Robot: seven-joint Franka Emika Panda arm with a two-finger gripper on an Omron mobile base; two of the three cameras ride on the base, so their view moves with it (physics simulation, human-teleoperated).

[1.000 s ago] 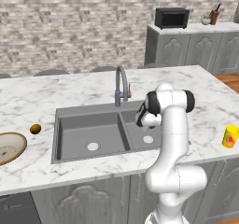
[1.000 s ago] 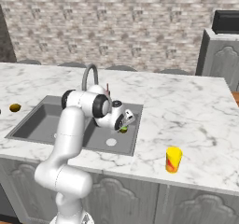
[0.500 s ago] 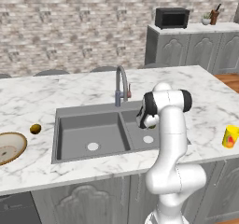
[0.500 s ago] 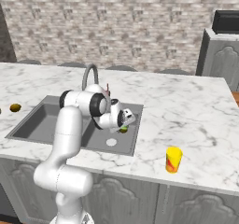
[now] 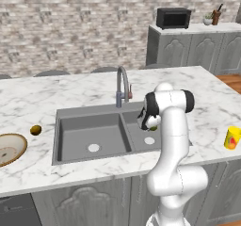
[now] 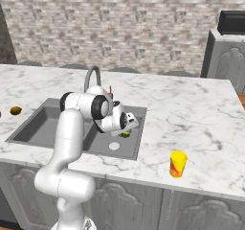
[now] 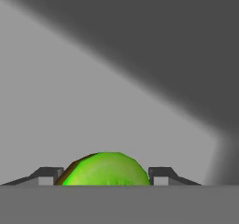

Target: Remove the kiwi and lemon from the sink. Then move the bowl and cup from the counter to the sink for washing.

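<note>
One kiwi, bright green w/ brown edge, clamped btwn gripper fingertips.

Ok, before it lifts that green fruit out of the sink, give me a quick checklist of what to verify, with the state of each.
1. Kiwi sits between the fingertips: ok.
2. Jaws closed firmly on the kiwi: cannot tell, contact is hidden.
3. Gripper low in the sink's right basin: ok.
4. Faucet stands behind the hand, apart from it: ok.
5. Bare counter right of the sink for set-down: ok.
6. Cup stands near the front edge, away from that spot: ok.
</note>
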